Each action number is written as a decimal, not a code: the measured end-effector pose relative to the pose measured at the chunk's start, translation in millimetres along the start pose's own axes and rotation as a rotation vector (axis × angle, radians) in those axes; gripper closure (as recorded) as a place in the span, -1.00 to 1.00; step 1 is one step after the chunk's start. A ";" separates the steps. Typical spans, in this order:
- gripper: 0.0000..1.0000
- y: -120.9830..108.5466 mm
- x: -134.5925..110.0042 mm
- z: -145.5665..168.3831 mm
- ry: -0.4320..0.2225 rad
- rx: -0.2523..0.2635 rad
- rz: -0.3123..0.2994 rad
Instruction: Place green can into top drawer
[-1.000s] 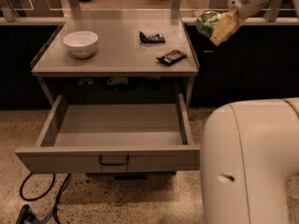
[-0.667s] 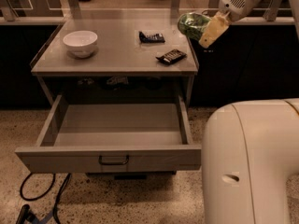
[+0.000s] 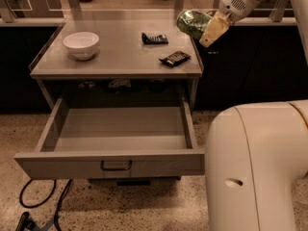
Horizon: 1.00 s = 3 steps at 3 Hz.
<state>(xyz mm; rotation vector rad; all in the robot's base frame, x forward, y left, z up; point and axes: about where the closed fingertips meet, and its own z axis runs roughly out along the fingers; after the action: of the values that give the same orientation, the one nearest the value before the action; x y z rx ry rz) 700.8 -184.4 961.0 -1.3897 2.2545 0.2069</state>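
Observation:
My gripper [image 3: 204, 27] is at the upper right, above the table's right rear corner, shut on the green can [image 3: 190, 23]. The can is shiny green, held on its side in the air, level with the tabletop's far edge. One pale fingertip [image 3: 213, 29] shows on the can's right side. The top drawer [image 3: 115, 163] is pulled fully open below the tabletop. It is grey, wide and shallow, with a dark wire handle [image 3: 116, 165] at the centre of its front. Nothing lies inside it.
A white bowl [image 3: 81, 44] sits at the table's left side. Two dark snack packets [image 3: 154, 38] [image 3: 174, 58] lie on the right half of the table [image 3: 115, 61]. My white arm [image 3: 260, 167] fills the lower right. Black cables [image 3: 43, 201] lie on the floor at left.
My gripper has carried the green can leftward, from beyond the table's right edge to over its right rear corner. The drawer, bowl and packets have not moved.

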 end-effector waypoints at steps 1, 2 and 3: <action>1.00 9.7 -14.6 55.4 0.114 -0.075 -0.134; 1.00 51.7 -53.0 98.9 0.091 -0.230 -0.367; 1.00 51.0 -56.2 113.4 0.069 -0.233 -0.442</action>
<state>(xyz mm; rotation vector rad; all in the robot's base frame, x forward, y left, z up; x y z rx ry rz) 713.1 -73.5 882.5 -2.0038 1.9580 0.2807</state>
